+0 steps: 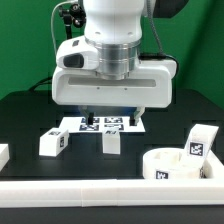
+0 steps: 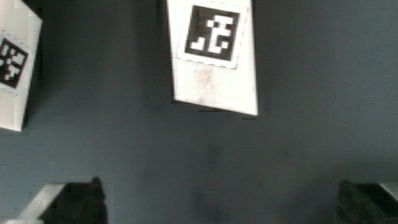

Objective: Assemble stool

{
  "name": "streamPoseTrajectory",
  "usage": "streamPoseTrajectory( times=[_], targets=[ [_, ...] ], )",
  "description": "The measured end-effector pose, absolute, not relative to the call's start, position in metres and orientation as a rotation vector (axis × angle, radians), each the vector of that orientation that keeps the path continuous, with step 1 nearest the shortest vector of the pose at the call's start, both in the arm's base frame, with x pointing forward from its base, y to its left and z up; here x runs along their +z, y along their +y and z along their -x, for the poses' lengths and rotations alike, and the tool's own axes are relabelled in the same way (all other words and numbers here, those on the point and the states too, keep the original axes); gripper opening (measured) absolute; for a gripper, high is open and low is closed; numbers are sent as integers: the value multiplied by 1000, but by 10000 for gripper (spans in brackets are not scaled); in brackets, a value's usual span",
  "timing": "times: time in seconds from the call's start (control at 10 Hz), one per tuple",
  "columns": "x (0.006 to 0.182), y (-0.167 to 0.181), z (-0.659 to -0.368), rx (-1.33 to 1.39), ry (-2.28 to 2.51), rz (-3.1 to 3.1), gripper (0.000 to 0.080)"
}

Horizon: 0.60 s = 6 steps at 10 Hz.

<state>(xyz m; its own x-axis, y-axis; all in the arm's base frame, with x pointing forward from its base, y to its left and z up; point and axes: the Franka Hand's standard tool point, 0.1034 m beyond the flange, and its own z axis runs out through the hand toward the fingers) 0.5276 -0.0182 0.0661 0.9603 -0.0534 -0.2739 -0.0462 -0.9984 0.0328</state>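
The round white seat (image 1: 176, 164) lies on the black table at the exterior view's right front. One white leg (image 1: 200, 140) with a tag stands at the seat's far side. A second leg (image 1: 110, 143) lies in the middle and a third leg (image 1: 53, 142) lies to its left. My gripper (image 1: 110, 118) hangs open and empty in front of the middle leg. In the wrist view the gripper (image 2: 222, 205) shows both dark fingertips (image 2: 71, 202) wide apart over bare table. One tagged leg (image 2: 214, 55) lies ahead of them, and another leg (image 2: 15, 70) is at the frame's edge.
The marker board (image 1: 100, 124) lies flat behind the middle leg, beyond the gripper. A long white rail (image 1: 100, 195) runs along the table's front edge. A small white piece (image 1: 3, 153) sits at the exterior view's left edge.
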Motion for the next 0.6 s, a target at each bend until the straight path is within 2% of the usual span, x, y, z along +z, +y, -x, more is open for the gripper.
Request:
streamPoseTrajectory(
  times=[0.2, 0.6],
  targets=[
    [57, -22, -522, -474, 286, -3031, 649],
    [53, -22, -521, -484, 286, -3040, 649]
  ],
)
